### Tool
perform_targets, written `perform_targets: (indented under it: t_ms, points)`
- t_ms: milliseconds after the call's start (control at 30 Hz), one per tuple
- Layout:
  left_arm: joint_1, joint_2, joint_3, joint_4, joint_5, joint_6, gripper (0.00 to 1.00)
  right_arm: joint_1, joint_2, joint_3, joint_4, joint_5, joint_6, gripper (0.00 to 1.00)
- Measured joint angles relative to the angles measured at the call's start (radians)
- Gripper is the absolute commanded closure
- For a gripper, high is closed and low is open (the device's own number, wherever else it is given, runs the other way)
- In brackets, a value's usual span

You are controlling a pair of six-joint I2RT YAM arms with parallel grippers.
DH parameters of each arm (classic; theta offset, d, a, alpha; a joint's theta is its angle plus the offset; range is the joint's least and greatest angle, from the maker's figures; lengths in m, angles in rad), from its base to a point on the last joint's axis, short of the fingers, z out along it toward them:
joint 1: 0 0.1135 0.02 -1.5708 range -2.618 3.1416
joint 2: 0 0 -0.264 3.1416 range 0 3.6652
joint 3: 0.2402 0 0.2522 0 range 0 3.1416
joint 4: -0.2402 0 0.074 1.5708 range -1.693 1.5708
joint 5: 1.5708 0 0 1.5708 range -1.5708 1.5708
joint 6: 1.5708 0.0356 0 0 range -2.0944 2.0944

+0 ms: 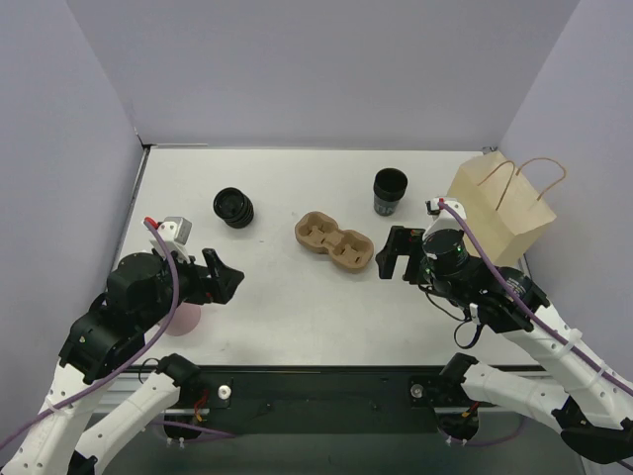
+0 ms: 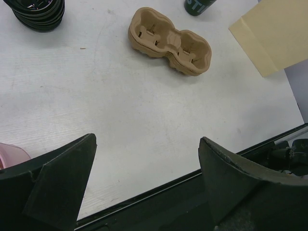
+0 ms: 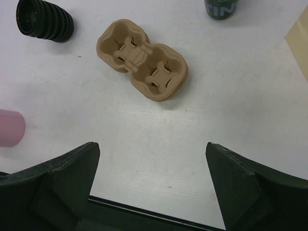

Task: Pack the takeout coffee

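Brown pulp carrier (image 1: pixel 334 242), black lids (image 1: pixel 233 207), pink cup (image 1: pixel 183 319)

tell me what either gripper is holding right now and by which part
Nothing is held: the left gripper and the right gripper are both open and empty.

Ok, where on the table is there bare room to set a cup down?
Widest bare patch: the near middle, in front of the pulp carrier, between left claw and right claw. Also bare: the far strip behind the black stack and black cup. Crowded on the right, around the paper bag.
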Motion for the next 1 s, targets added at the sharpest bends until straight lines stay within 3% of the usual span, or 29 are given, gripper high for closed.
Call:
perform_targets:
  t_ms: [300, 400, 467, 700, 1000]
  points:
    - [0.0, -0.012, -0.002, 0.0, -0.016, 0.019, 0.03, 0.0, 0.0, 0.0, 0.003, 0.06, -0.028, 0.05]
    - [0.0, -0.04, -0.034, 0.018, -0.025, 0.045, 0.03, -0.016, 0.026, 0.0, 0.043, 0.122, -0.1, 0.12]
    - [0.0, -0.063, -0.071, 0.031, -0.025, 0.068, 0.03, -0.057, 0.059, 0.012, 0.064, 0.135, -0.142, 0.22]
    - [0.0, -0.127, -0.146, 0.068, -0.007, 0.111, 0.03, -0.296, 0.415, 0.196, 0.167, 0.1, -0.282, 0.49]
    - [0.0, -0.243, -0.255, 0.16, 0.008, 0.135, 0.03, -0.426, 0.851, 0.459, 0.187, -0.071, -0.418, 0.62]
